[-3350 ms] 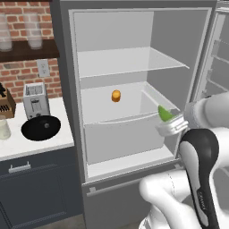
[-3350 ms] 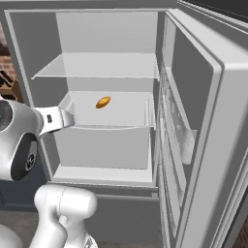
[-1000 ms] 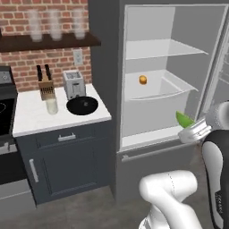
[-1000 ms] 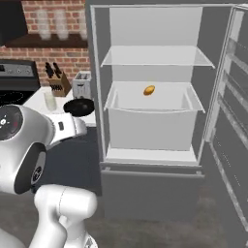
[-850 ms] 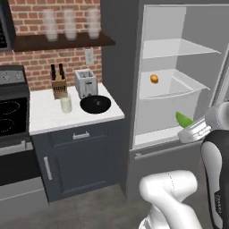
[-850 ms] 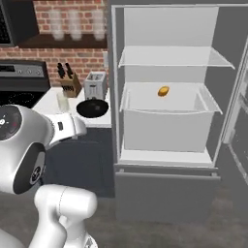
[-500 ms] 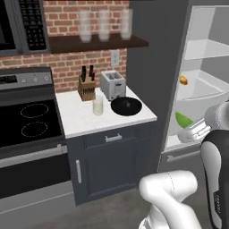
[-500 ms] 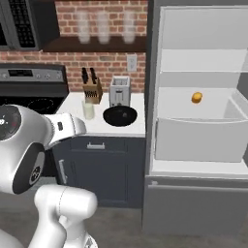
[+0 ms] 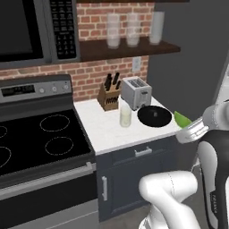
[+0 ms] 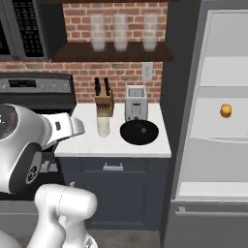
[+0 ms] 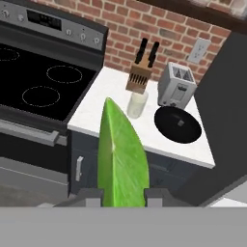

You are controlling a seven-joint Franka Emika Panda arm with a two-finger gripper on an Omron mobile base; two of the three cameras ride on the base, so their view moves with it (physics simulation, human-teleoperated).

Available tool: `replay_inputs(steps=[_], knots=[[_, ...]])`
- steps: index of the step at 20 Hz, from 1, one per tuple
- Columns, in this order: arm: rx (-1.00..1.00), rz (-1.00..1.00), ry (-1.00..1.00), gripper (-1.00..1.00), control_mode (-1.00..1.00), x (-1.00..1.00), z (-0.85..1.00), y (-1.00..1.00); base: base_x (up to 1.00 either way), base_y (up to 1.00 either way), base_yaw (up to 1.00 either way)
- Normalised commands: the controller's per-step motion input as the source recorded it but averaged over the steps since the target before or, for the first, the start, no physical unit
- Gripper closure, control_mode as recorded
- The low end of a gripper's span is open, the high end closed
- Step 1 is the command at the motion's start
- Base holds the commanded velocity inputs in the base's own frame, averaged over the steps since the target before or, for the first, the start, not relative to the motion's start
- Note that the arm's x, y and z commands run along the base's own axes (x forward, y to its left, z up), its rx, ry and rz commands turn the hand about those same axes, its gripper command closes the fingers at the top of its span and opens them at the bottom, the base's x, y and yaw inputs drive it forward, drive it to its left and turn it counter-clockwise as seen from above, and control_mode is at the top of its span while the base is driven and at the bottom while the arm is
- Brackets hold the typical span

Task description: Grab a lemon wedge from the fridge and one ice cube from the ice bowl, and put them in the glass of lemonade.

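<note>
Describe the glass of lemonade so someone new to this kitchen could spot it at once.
Find the white counter between the black stove and the fridge. The glass of lemonade stands in front of the wooden knife block, left of the ice bowl. It is a short clear tumbler of pale creamy liquid, unlike the taller frosted glasses on the shelf.
</note>
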Motion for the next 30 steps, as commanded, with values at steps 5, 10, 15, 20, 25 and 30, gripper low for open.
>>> replay_inputs(steps=[5,10,15,20,25,30], knots=[[0.0,0.0,0.0,1.0,1.0,0.0,0.0,0.0,0.56,0.0,-0.11],[0.0,0.0,0.0,1.0,1.0,0.0,0.0,0.0,0.46,0.09,-0.09],[0.0,0.0,0.0,1.0,1.0,0.0,0.0,0.0,0.33,0.2,-0.07],[0.0,0.0,0.0,1.0,1.0,0.0,0.0,0.0,0.32,0.09,-0.07],[0.0,0.0,0.0,1.0,1.0,0.0,0.0,0.0,0.35,0.14,-0.04],[0.0,0.0,0.0,1.0,-1.0,0.01,-0.01,0.02,0.14,0.1,0.0]])
